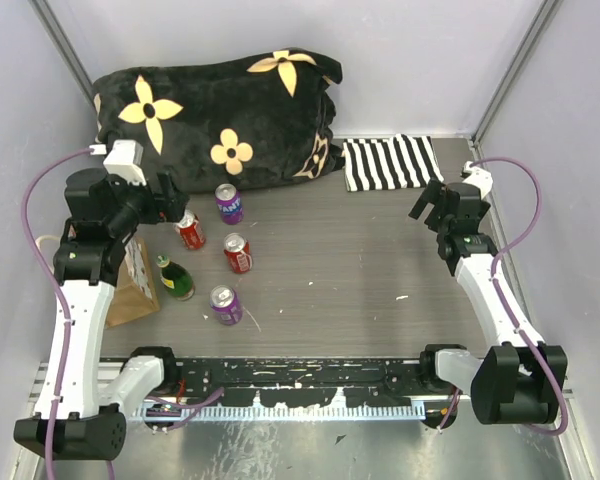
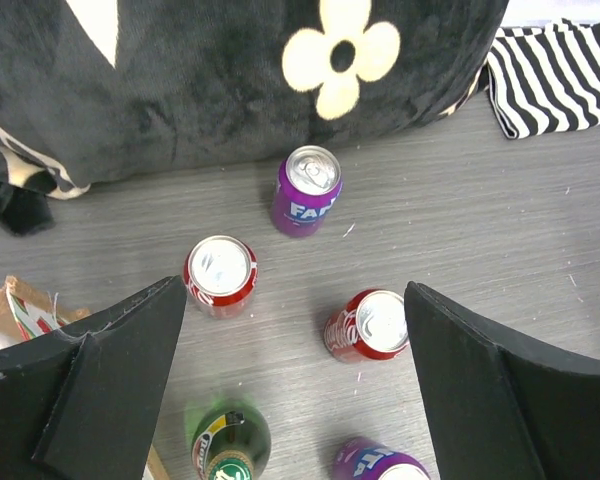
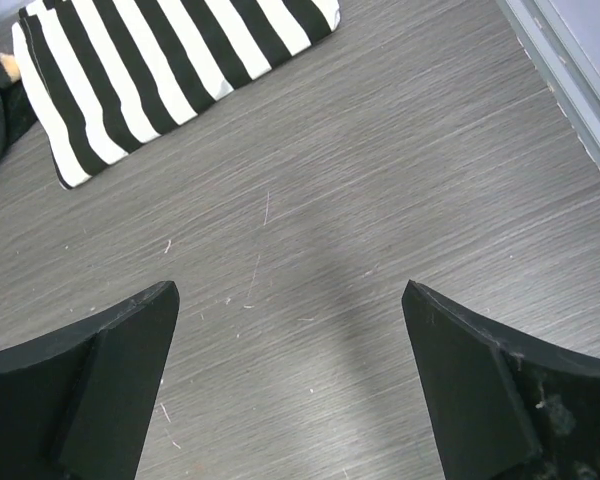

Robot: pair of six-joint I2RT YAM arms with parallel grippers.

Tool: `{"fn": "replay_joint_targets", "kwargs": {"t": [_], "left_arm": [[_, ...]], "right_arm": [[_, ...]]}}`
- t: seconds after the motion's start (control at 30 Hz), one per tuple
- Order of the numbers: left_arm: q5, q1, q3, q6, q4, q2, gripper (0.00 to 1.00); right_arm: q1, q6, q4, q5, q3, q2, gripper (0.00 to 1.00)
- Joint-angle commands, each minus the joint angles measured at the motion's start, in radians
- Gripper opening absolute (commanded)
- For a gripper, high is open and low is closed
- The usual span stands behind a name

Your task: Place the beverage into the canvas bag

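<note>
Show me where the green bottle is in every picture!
Top external: green bottle at left, beside the canvas bag.
Left wrist: green bottle at the bottom edge, left of middle.
Right wrist: not in it.
Shared landmark: the striped cloth, seen in all three views.

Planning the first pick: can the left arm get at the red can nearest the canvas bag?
Probably yes. The left pincer hangs open high above the red can, whose top is uncovered; the nearby green bottle stands apart from it.
</note>
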Motion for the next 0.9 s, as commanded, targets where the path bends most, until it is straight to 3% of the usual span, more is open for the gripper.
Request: {"fn": "replay_joint_targets", "kwargs": {"t": [0.0,0.3,0.43,0.67,0.87], "left_arm": [[0.004,-0.004,0.120,0.007,-0.062,0.038,0.98],[-0.061,0.003,0.585,0.024,-0.242,0.265,0.98],[-0.071,0.109,0.770,0.038,-0.352,0.394,0.98],[0.017,0.441,0.857,0.042,-0.524,0.544,0.99],[-0.118,0.499,0.680,0.145,-0.493,0.500,0.96]], "right_arm": [[-0.009,-0.013,0.097,0.023,0.009,0.019,1.00],[-0.012,-0.107,0.088,-0.114,0.041,0.056,1.00],[-0.013,-0.119,0.082,-0.162,0.070,0.087,1.00],[-0.014,-0.119,0.048,-0.255,0.115,0.121,1.00],[-0.014,-0.112,0.048,-0.313,0.091,0.132,0.99]]}}
